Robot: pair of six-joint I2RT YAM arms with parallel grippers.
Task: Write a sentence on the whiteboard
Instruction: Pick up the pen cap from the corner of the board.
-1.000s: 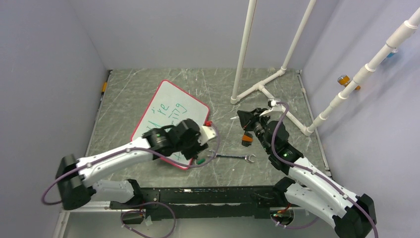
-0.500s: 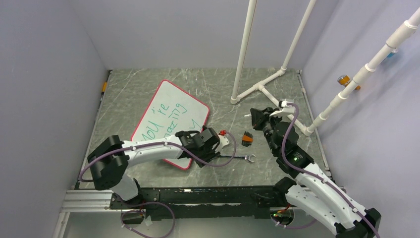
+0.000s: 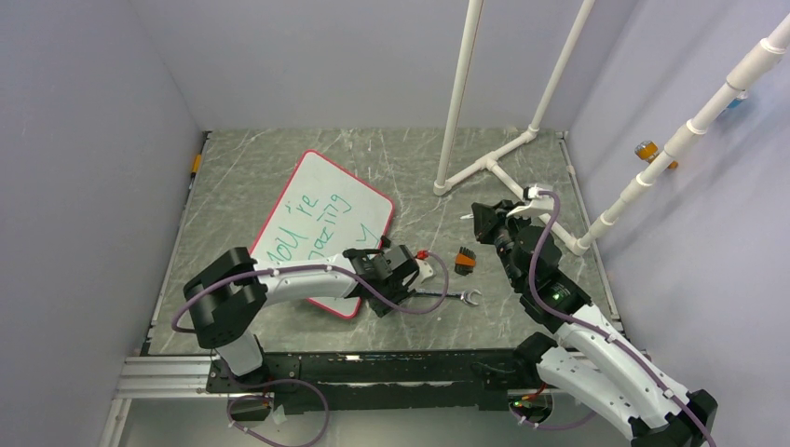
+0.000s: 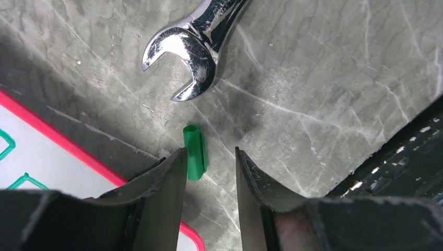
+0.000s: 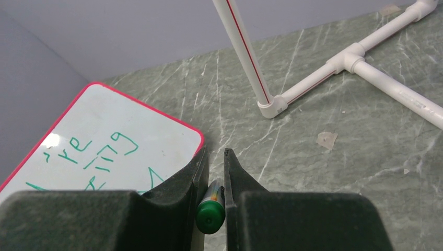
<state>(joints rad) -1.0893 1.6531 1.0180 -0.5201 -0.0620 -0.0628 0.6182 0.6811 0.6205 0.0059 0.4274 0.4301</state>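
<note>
The only legible writing is the green handwritten lettering [image 3: 315,226] on the whiteboard [image 3: 326,182].

Overhead view: the first line reads "you're", with a gap before "'re". The second line reads "amazing", and its start is unclear.

Right wrist view: to the left of and beyond the right gripper [image 5: 216,151], "re" and "zing" can be read. An open angular stroke nearer the gripper forms no readable letter.

Left wrist view: two green stroke fragments lie to the left of the left gripper [image 4: 209,154]. They are unreadable.

The coloured band on the marker [image 5: 211,208] clamped in the right gripper is too blurred to read.
</note>
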